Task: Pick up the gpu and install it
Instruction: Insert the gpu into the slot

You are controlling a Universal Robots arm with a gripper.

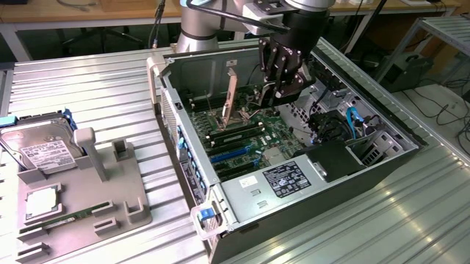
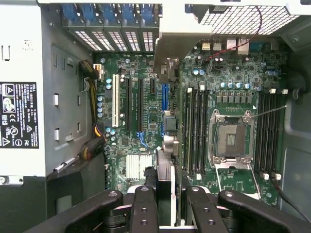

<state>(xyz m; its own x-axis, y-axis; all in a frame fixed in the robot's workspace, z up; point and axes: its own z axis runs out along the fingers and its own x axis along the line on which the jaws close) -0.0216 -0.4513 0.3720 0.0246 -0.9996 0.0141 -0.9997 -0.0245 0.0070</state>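
Note:
My gripper [image 1: 276,94] hangs inside the open computer case [image 1: 382,124], shut on the gpu [image 1: 230,98]. The card stands on edge above the motherboard [image 1: 253,144], with its pale metal bracket toward the case's rear wall. In the wrist view the gpu [image 2: 165,182] shows edge-on as a thin black board between the two black fingers [image 2: 144,208]. Its grey bracket [image 2: 179,41] reaches toward the rear slot openings. The card hovers over the expansion slots [image 2: 140,104], roughly in line with the blue slot [image 2: 164,104] and apart from the board.
A power supply [image 1: 287,179] fills the case's near end, and blue cables [image 1: 353,124] lie on the exterior view's right. Memory slots [image 2: 195,128] and the CPU socket [image 2: 232,138] sit beside the card's line. A grey fixture [image 1: 110,212] with a hard drive [image 1: 41,146] stands on the exterior view's left.

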